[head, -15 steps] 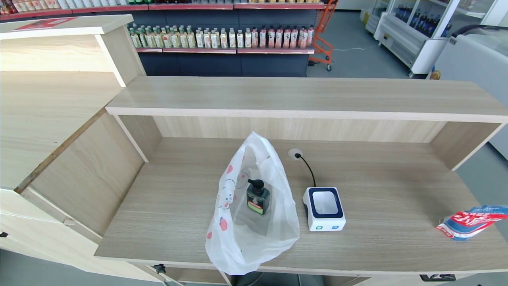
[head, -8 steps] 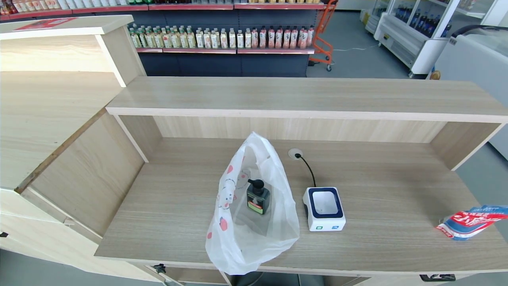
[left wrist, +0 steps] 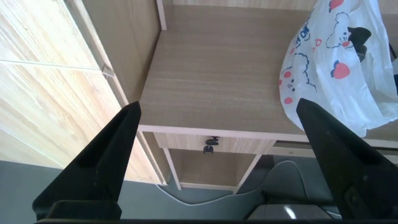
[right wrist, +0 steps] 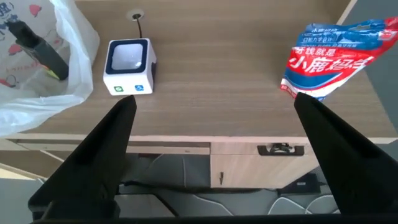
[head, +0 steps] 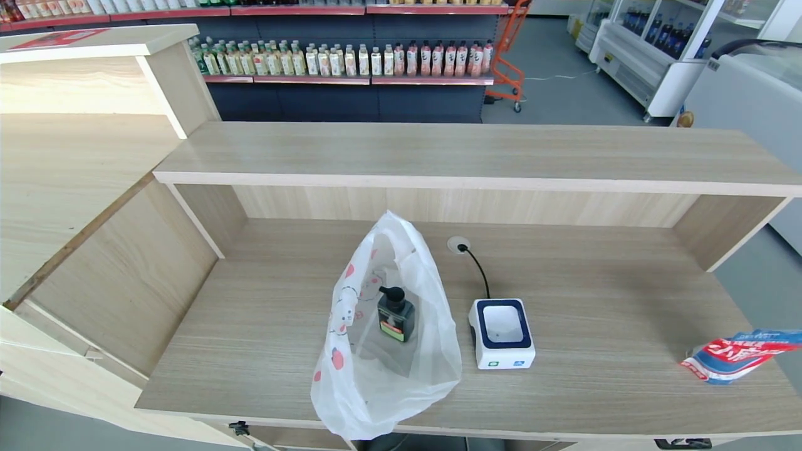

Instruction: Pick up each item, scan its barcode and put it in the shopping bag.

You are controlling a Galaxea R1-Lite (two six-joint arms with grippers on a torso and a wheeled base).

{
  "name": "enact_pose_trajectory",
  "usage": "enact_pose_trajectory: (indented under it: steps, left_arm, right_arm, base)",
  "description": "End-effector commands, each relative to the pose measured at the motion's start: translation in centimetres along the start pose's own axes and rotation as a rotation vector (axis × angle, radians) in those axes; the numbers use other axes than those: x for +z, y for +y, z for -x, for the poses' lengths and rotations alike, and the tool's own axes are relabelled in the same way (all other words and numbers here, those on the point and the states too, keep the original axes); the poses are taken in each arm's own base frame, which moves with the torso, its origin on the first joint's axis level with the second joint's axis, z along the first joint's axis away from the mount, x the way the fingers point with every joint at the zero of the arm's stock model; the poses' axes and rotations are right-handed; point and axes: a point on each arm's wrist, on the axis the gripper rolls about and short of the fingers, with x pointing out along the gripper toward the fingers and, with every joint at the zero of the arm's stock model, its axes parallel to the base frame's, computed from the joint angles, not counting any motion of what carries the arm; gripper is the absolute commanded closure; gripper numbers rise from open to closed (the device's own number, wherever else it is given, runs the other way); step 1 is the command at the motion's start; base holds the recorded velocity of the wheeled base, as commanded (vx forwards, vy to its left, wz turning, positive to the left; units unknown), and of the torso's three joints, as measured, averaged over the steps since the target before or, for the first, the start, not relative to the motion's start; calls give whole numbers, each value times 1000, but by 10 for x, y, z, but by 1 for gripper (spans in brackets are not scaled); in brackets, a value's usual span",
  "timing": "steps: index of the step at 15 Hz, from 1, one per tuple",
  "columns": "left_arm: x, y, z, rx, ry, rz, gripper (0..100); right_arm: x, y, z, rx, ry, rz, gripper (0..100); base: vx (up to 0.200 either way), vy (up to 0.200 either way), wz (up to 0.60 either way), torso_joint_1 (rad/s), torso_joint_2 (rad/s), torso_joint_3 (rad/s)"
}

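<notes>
Packet lies flat at the counter's far right edge, well apart from the scanner, with 1 end seeming to hang past the edge. A clumsy approach could likely push it off. Its glossy, crinkled film is puffy and soft, so a pinch may slide or fold it, and a creased barcode might not read.

The scanner is a rigid white box with a dark-framed glass window facing up and a thin black cable behind.

Just beside it slumps the bag, thin translucent plastic with red prints. Its limp mouth could collapse or snag a finger. The dark, hard pump bottle standing inside could be knocked over by a dropped packet.

The left gripper and right gripper hang before the counter's front edge, each with 2 fingers spread wide, holding nothing.
</notes>
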Motion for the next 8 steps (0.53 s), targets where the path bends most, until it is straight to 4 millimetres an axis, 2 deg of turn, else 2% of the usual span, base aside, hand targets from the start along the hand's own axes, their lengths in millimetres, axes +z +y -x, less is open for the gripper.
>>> enact_pose_trajectory:
  steps: [1, 4, 8]
  left_arm:
    - [0, 0, 0, 0, 0, 0, 0]
    - [0, 0, 0, 0, 0, 1, 0]
    - [0, 0, 0, 0, 0, 0, 0]
  right_arm:
    - [0, 0, 0, 0, 5, 1, 0]
    - [0, 0, 0, 0, 5, -1, 0]
    - [0, 0, 0, 0, 5, -2, 0]
  base:
    - [0, -200, 0, 7, 2, 7]
    - [0, -200, 0, 2, -1, 1]
    - [0, 0, 0, 0, 0, 0]
